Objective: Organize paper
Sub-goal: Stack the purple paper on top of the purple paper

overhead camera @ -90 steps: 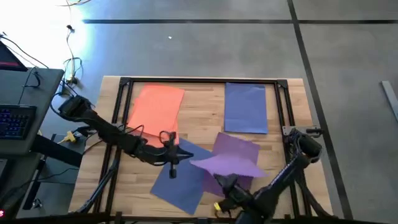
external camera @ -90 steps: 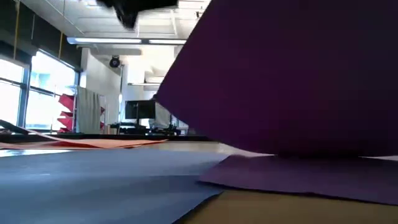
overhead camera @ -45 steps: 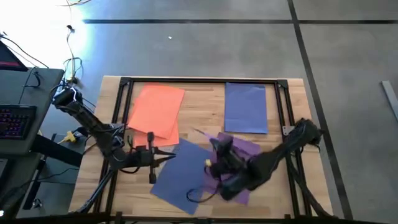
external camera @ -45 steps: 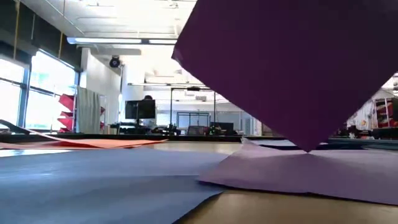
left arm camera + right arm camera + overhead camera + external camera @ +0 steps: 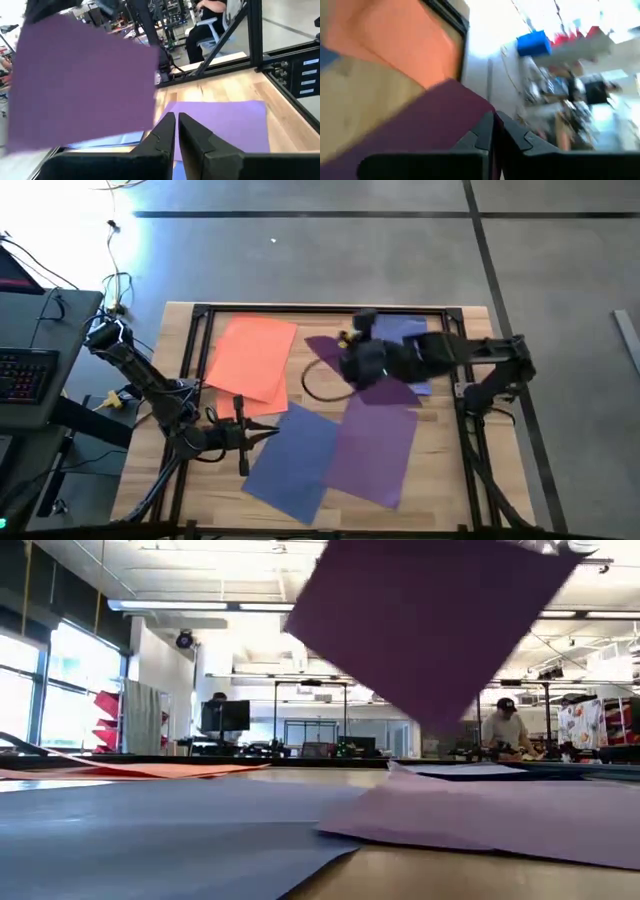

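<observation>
The right gripper (image 5: pixel 362 362), fingers pinched on a thin purple paper sheet (image 5: pixel 385 385), carries it clear above the wooden table (image 5: pixel 325 355), presumably so it slides over no other paper. A second purple sheet (image 5: pixel 375 450) lies flat at the near side, partly over a blue sheet (image 5: pixel 290 460). The orange sheets (image 5: pixel 250 358) sit at far left, more blue sheets (image 5: pixel 395 330) at far right under the arm. The left gripper (image 5: pixel 243 448), fingers pressed together on nothing, waits near left.
</observation>
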Robot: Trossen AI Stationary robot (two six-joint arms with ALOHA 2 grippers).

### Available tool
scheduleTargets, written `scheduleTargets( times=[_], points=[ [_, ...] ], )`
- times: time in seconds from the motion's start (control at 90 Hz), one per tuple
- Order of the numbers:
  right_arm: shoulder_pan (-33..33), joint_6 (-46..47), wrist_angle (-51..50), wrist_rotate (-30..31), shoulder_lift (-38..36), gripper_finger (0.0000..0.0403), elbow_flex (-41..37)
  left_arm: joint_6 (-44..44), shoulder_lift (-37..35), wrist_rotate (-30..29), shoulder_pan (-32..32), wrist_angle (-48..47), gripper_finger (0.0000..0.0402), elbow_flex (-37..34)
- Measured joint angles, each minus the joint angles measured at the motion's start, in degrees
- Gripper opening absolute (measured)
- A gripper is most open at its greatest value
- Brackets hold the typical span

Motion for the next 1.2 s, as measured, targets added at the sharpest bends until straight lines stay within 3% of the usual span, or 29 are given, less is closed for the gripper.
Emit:
scheduleTargets(
  times=[0.156, 0.322, 0.444, 0.622, 0.756, 1.011, 1.2],
  points=[
    [-2.12, -5.48, 7.85, -7.27, 2.66, 0.0000, -0.09, 0.04, -0.02, -1.33, -1.07, -0.56, 0.0000, 0.00],
    [5.66, 7.62, -6.33, -15.32, 2.55, 0.0000, -1.07, 0.22, -0.91, -4.47, -3.70, -1.60, 0.0000, -0.02],
    [13.73, 15.14, -5.74, -16.24, 2.94, 0.0000, -11.52, 1.48, -1.61, -5.80, -4.61, -1.86, 0.0000, -0.02],
    [23.74, 24.94, 13.72, -10.50, 3.19, 0.0000, -33.89, 1.60, -2.21, -6.38, -4.39, -1.88, 0.0000, -0.02],
    [29.39, 36.17, 20.51, -7.79, 3.19, 0.0000, -42.95, 1.44, -2.21, -6.47, -4.39, -1.90, 0.0000, -0.02],
    [36.33, 51.45, 18.26, -5.25, 3.16, 0.0000, -45.77, 1.01, -2.21, -6.78, -4.37, -2.11, 0.0000, -0.02],
    [38.98, 61.29, 8.45, 1.76, 3.16, 0.0000, -42.56, 1.01, -2.21, -6.95, -4.35, -2.12, 0.0000, -0.02]
  ],
)
